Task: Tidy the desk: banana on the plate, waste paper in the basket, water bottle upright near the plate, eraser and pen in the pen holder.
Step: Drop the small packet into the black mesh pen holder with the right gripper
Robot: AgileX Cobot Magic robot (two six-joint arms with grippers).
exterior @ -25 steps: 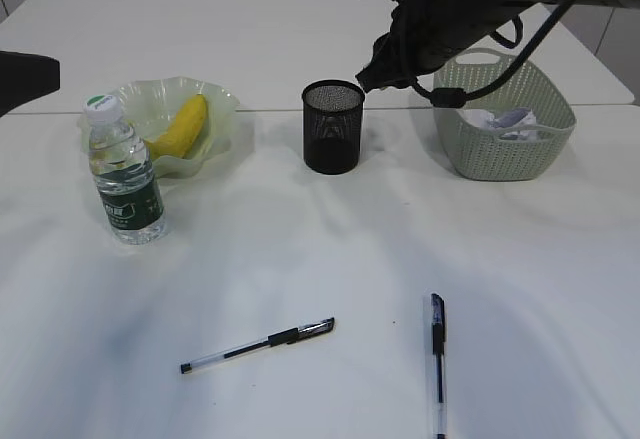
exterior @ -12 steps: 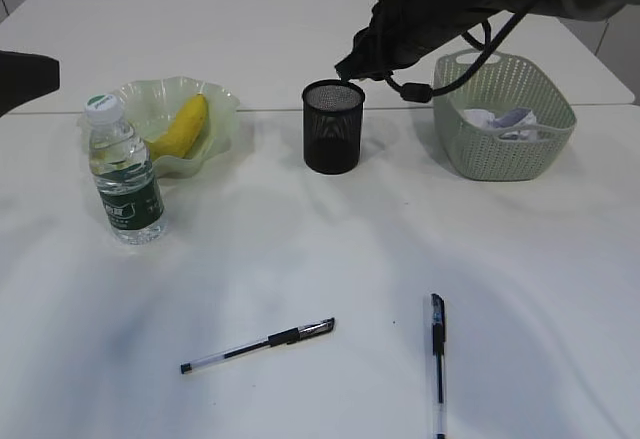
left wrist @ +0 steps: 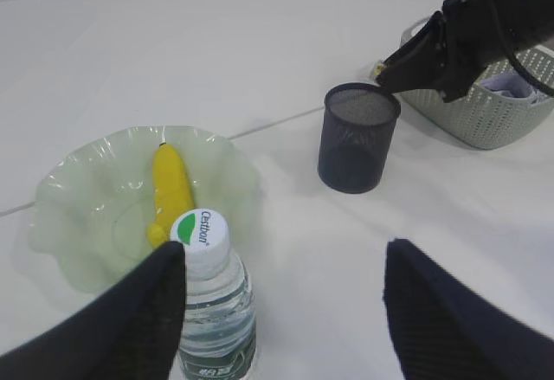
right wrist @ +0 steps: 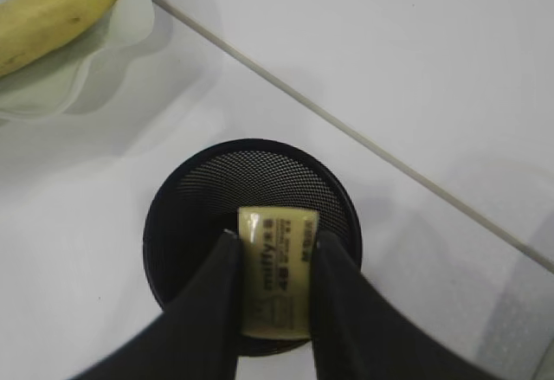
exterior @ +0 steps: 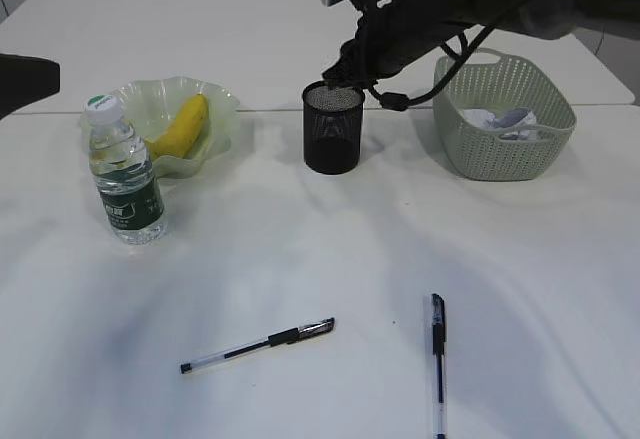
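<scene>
My right gripper (right wrist: 277,241) is shut on the small yellow eraser (right wrist: 275,286), holding it right over the mouth of the black mesh pen holder (right wrist: 173,215). In the exterior view that gripper (exterior: 338,73) hangs just above the holder's (exterior: 333,144) rim. The banana (exterior: 183,126) lies in the pale green wavy plate (exterior: 218,101). The water bottle (exterior: 125,181) stands upright in front of the plate. My left gripper (left wrist: 283,259) is open above the bottle (left wrist: 212,298), touching nothing. Two pens (exterior: 258,345) (exterior: 437,359) lie on the desk's near part.
The sage-green basket (exterior: 505,149) stands right of the pen holder, with crumpled waste paper (exterior: 500,121) inside. The right arm stretches over the basket's left rim. A seam (exterior: 270,110) crosses the white desk behind the holder.
My right gripper has moved left and slightly down with the eraser, from beside the basket to directly over the pen holder. The left gripper has stayed still.
</scene>
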